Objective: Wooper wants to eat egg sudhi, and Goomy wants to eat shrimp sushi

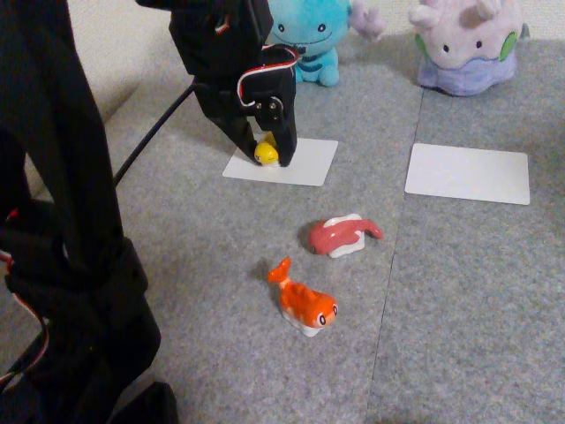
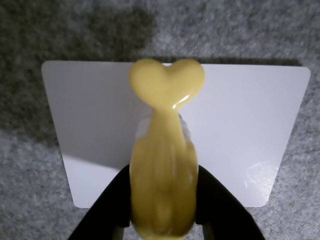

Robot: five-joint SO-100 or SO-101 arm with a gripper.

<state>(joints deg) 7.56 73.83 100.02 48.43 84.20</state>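
Fixed view: Goomy (image 1: 466,49) is seen far right & Wooper (image 1: 311,37) far centre, each w/ a white card in front — right card (image 1: 468,173) bare, left card (image 1: 296,163) under the gripper (image 1: 267,152). Egg sudhi (image 1: 266,154) is clamped betw. the jaws, over the left card. Nearer, pinkish-red sushi (image 1: 342,235), then shrimp sushi (image 1: 305,304) are laid on grey mat (image 1: 459,300).

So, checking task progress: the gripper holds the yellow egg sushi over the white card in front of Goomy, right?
Not Goomy. In the fixed view the gripper holds the egg sushi over the white card in front of Wooper; Goomy sits behind the other card.
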